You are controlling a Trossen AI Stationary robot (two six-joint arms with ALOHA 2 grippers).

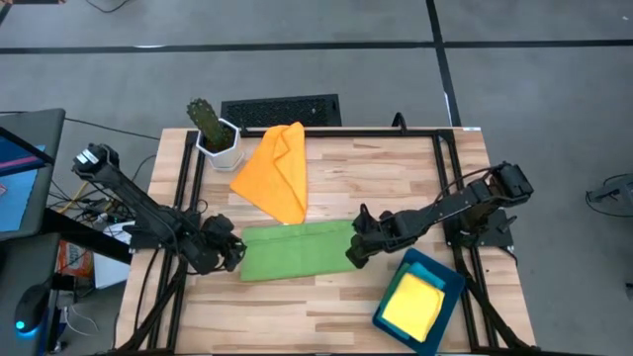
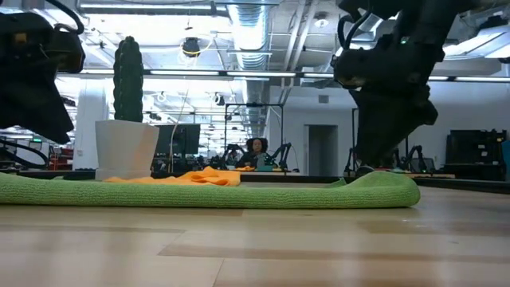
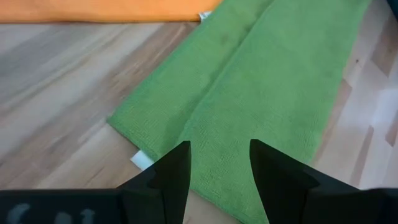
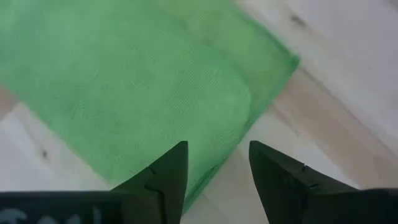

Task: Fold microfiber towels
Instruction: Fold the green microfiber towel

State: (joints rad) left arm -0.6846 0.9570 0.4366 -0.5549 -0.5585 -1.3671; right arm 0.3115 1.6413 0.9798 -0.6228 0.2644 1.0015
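Observation:
A green microfiber towel [image 1: 297, 252] lies folded into a long strip on the wooden table, its layers flat on the boards [image 3: 267, 93]. My left gripper [image 1: 235, 252] stands open over the strip's left end [image 3: 219, 162], clear above it. My right gripper [image 1: 354, 249] is open just over the strip's right end [image 4: 217, 165], pointing steeply down. Neither holds anything. An orange towel [image 1: 277, 170] lies folded on the table behind the green one. A yellow towel [image 1: 413, 305] rests in a dark teal tray [image 1: 450, 282] at the near right.
A potted cactus [image 1: 213, 133] stands at the far left corner, with a black keyboard [image 1: 282, 109] beyond the table's far edge. Black frame rails run along the table's left and right sides. Bare wood lies near the front edge and at the far right.

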